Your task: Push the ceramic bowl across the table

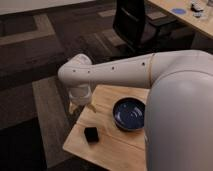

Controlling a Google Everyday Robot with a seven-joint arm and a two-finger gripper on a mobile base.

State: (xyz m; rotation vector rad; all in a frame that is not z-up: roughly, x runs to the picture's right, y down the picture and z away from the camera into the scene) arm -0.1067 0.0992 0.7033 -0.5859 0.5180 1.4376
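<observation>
Though indistinct, end effector (81, 104) near ceramic bowl (128, 114)

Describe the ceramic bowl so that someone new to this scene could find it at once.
Start at the light wooden table under the robot's white arm. The ceramic bowl sits on its right part, with the gripper hanging over the table's far left corner. It is wide, round and glossy dark blue, far larger than the small black block to its left.
</observation>
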